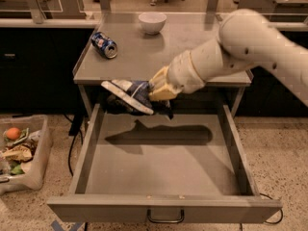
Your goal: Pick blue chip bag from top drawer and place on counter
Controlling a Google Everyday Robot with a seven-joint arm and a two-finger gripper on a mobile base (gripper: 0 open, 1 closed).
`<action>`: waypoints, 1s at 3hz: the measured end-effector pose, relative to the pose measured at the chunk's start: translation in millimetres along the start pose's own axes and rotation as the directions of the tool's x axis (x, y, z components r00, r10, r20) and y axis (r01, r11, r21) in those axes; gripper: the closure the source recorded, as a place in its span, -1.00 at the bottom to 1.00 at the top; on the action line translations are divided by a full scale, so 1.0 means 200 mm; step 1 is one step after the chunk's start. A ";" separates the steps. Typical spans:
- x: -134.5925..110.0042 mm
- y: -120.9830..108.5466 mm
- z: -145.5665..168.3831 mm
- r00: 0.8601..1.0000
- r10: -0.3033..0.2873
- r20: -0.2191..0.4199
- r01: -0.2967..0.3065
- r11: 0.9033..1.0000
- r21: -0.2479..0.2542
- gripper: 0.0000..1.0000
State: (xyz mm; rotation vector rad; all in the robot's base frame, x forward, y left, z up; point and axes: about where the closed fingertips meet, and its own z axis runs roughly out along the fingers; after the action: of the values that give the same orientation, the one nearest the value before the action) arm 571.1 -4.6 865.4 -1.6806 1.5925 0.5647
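The blue chip bag (129, 96), dark blue and white and crumpled, hangs in the air over the back of the open top drawer (159, 165), about level with the front edge of the counter (159, 57). My gripper (153, 96) is shut on the bag's right end; my white arm reaches in from the upper right. The drawer floor below shows only the arm's shadow. The drawer's pull handle (165, 219) faces the camera.
A blue-and-white soda can (104, 44) lies on its side at the counter's left. A white bowl (152, 22) stands at the counter's back. A clear bin (21, 153) with food items sits on the floor to the left.
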 end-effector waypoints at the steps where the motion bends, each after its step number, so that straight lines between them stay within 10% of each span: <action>1: -0.14 -0.15 -0.05 0.999 -0.023 0.033 0.025 0.998 -0.059 1.00; 3: -0.01 -0.58 0.31 0.989 0.009 -0.150 -0.038 0.981 -0.189 1.00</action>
State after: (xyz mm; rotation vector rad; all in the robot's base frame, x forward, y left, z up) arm 693.7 38.3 853.0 -1.8861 1.7115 0.6345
